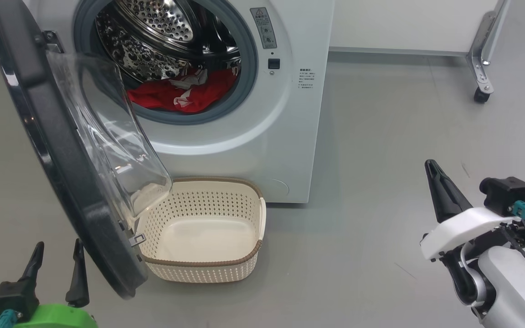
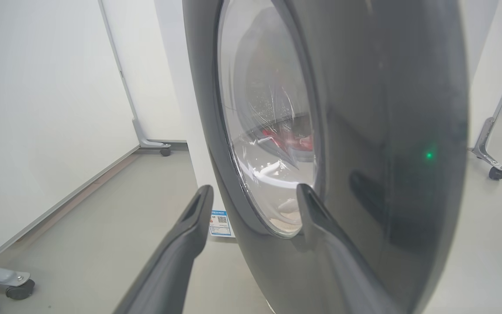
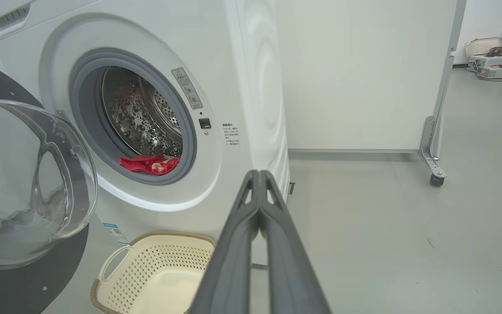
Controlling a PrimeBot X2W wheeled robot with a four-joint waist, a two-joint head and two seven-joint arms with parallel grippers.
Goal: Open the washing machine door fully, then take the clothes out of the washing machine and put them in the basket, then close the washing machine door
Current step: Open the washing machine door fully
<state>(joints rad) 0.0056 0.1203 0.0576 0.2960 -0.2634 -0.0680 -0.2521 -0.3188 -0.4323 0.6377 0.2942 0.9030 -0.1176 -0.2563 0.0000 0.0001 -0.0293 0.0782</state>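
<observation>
- Clothes [image 1: 180, 93] lie low in the drum [image 1: 162, 23]; soft, light, likely to drape, so a pinch on the raised front fold looks best
- Door [image 1: 62, 182] stands open just beside the basket [image 1: 226, 272]
- Left gripper [image 1: 59, 244] is spread near the door; right gripper [image 1: 431, 165] is pressed together, holding nothing

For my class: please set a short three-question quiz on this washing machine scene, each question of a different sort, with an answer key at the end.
1. True or false: the clothes already lie in the basket.
2. Multiple choice: the washing machine door is A) shut, B) open, swung out on the robot's left, C) taken off and lying on the floor.
3. Fill in: the left gripper is open, while the right gripper is ___.

Key:
1. False: they lie inside the washing machine, and the basket is empty.
2. B.
3. Shut.
</observation>
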